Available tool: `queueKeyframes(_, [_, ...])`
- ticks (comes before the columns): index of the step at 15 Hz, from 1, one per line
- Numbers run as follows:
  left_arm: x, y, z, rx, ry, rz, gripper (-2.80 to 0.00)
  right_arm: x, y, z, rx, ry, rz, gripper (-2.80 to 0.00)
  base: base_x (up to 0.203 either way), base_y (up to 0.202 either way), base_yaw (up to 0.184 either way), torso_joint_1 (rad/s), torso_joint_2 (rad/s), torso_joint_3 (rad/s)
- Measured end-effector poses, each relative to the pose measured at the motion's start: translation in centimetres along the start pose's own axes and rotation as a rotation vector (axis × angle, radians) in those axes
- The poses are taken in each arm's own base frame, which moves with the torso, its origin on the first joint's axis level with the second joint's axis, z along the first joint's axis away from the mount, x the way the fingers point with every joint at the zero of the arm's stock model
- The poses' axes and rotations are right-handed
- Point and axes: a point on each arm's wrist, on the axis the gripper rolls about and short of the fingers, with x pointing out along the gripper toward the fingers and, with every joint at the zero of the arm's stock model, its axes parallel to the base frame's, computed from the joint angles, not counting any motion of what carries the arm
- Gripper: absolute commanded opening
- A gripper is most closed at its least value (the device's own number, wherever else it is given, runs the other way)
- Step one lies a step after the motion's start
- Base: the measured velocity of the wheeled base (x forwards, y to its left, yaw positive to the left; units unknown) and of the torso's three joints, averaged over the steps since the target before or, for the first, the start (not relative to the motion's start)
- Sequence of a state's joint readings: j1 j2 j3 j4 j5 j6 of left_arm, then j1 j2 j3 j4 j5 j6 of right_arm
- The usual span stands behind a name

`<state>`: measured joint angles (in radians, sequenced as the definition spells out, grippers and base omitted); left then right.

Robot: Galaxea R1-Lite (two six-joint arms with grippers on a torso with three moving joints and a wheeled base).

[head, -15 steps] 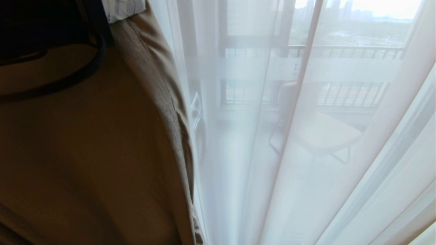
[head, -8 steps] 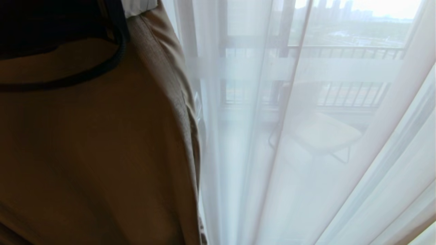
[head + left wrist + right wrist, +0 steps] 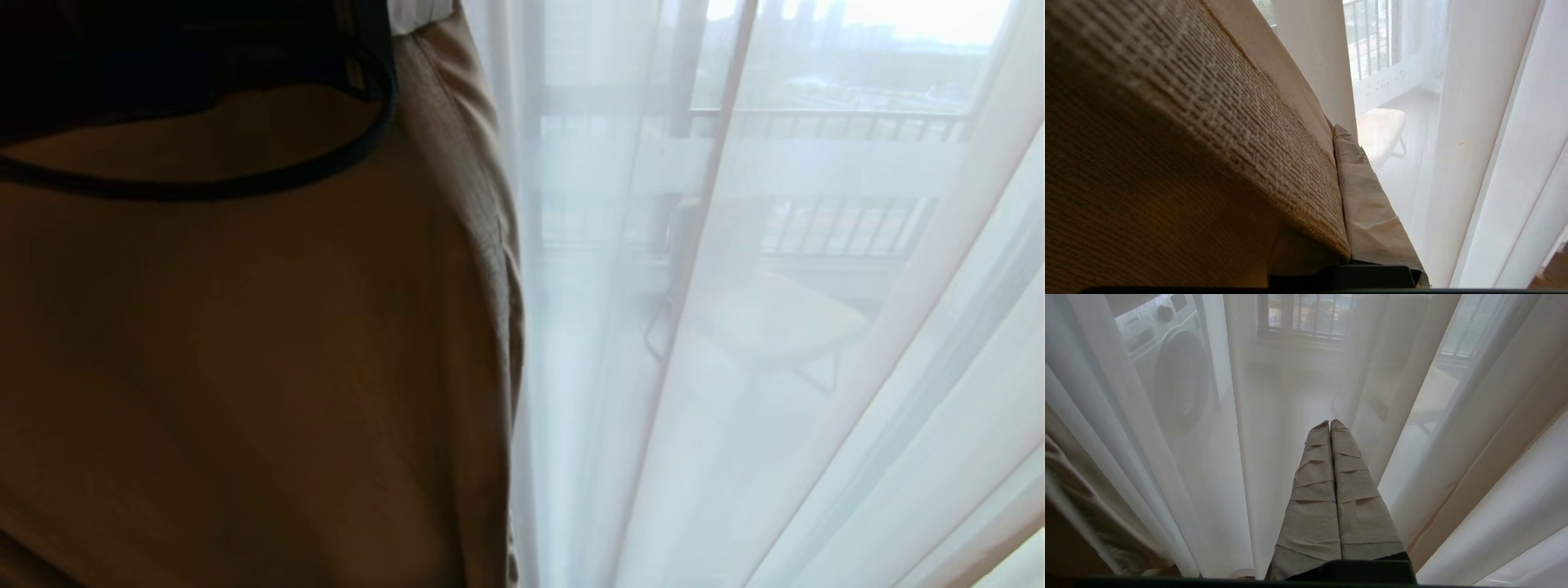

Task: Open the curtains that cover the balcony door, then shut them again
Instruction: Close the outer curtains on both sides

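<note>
The curtains' heavy beige drape [image 3: 245, 343] fills the left half of the head view, its edge near the frame's centre; the white sheers [image 3: 816, 367] cover the right half, veiling the balcony door [image 3: 682, 122] and a chair [image 3: 767, 318] beyond. The left gripper [image 3: 1341, 196] is clamped on the drape's edge. The right gripper [image 3: 1330, 428] is closed on nothing, amid the sheers. Judging by this, the drape looks midway across; it is moving rightward, over the sheers.
</note>
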<state>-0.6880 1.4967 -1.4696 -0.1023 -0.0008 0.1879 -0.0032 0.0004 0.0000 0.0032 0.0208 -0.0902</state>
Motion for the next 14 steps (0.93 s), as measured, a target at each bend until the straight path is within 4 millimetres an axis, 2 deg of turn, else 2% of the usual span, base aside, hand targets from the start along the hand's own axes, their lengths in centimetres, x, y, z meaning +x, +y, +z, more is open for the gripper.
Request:
queueKeyframes(4, [0.6,-0.7,-0.1,-0.002,0.011,0.000,-2.80,0.0,0.0,0.0,0.000,0.000,0.000,-2.80,0.000,0.000,0.000,0.000,0.00,0.000])
queueKeyframes(8, [0.6,-0.6,0.1,-0.002,0.007,0.033,-2.80,0.0,0.0,0.0,0.000,0.000,0.000,-2.80,0.000,0.000,0.000,0.000,0.00,0.000])
queueKeyframes(11, [0.1,0.1,0.8,-0.002,-0.014,0.076,-2.80,0.0,0.0,0.0,0.000,0.000,0.001,-2.80,0.000,0.000,0.000,0.000,0.00,0.000])
queueKeyframes(14, [-0.8,1.8,1.8,0.003,-0.050,0.145,-2.80,0.0,0.0,0.0,0.000,0.000,0.000,-2.80,0.000,0.000,0.000,0.000,0.00,0.000])
